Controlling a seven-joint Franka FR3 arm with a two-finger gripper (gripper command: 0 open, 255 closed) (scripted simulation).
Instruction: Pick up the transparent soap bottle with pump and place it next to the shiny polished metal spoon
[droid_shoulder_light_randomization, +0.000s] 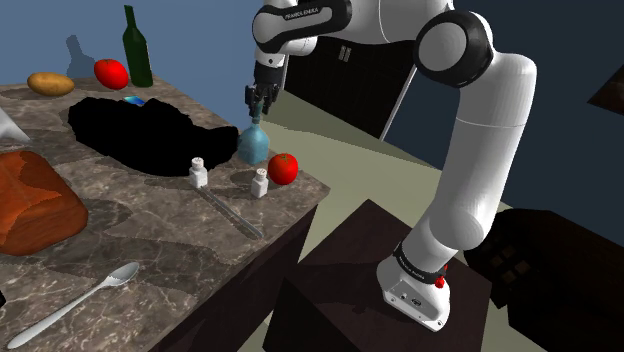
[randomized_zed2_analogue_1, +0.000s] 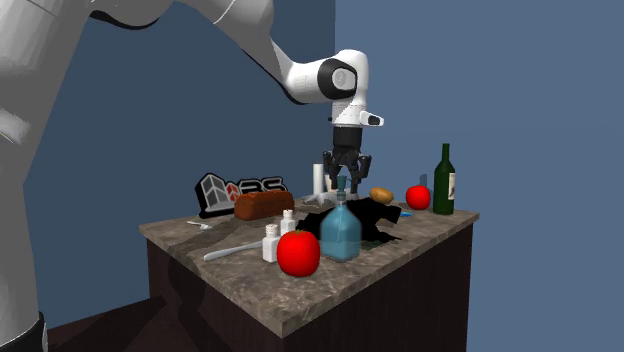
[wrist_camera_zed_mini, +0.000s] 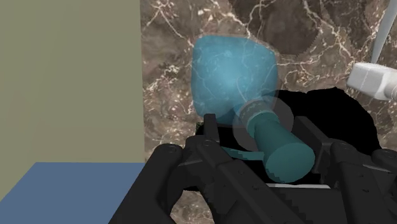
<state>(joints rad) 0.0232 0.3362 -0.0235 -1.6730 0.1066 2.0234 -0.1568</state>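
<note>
Soap bottle (droid_shoulder_light_randomization: 252, 143), blue and see-through, standing up near the edge of the table (droid_shoulder_light_randomization: 150, 230), just beside a red fruit (droid_shoulder_light_randomization: 283, 168) and a white shaker (droid_shoulder_light_randomization: 260, 182). Right above its pump, gripper (droid_shoulder_light_randomization: 258, 100), open and holding nothing, with 1 finger on each side of the pump top and no touch yet, going by the wrist view.

Could go wrong like this: pinching only the thin pump head and letting the fat bottle swing or slip out. Could also come down crooked, tip the bottle, and push it off the near edge or into the red fruit. Long way to carry too, past the white shaker and a long thin grey thing (droid_shoulder_light_randomization: 232, 215), over to the spoon (droid_shoulder_light_randomization: 75, 300) at the far other end of the table. Easy to bump something on the way.

Brown stone-look table with white lines and a flat black area (droid_shoulder_light_randomization: 130, 130) in the middle. Also on it: bread (droid_shoulder_light_randomization: 30, 205), potato (droid_shoulder_light_randomization: 50, 83), second red fruit (droid_shoulder_light_randomization: 110, 72) and green bottle (droid_shoulder_light_randomization: 136, 48). Blue walls (randomized_zed2_analogue_1: 500, 80) around, dark stand (droid_shoulder_light_randomization: 350, 260) under the arm.
</note>
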